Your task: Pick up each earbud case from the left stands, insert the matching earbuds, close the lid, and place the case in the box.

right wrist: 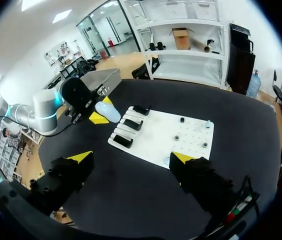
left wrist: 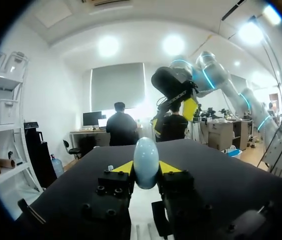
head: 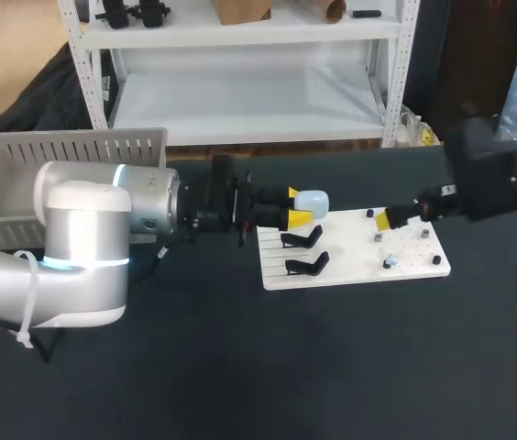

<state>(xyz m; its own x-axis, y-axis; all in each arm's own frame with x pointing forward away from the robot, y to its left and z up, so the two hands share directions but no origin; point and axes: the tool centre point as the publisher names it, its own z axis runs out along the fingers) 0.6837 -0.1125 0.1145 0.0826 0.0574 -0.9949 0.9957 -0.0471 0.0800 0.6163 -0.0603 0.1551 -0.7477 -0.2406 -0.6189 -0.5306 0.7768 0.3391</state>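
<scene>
Earbud case (head: 312, 202), pale blue and egg-shaped, sits clamped between the two yellow fingers of the left gripper (head: 297, 204), one on each side of it. It is held over the far left corner of the white board (head: 350, 275). In the left wrist view the earbud case (left wrist: 145, 162) stands upright between the yellow tips and rises well above them.

The white board lies flat on the dark table (head: 194, 367). Its left part carries black stands (head: 302, 238), set one behind another. In the right wrist view three stands (right wrist: 131, 124) show, and the case (right wrist: 107, 111) is just beside the farthest one. I cannot tell whether the case touches that stand. The right part of the board is dotted with holes and bears a few small pieces (head: 390, 263), some dark and some pale, too small to tell apart.

The right gripper (head: 385, 220) hangs above the far right part of the board. In its own wrist view its fingers (right wrist: 81, 156) stand wide apart with nothing between them.

A grey slatted box (head: 75, 147) stands at the far left of the table, behind the left arm (head: 84, 238).
</scene>
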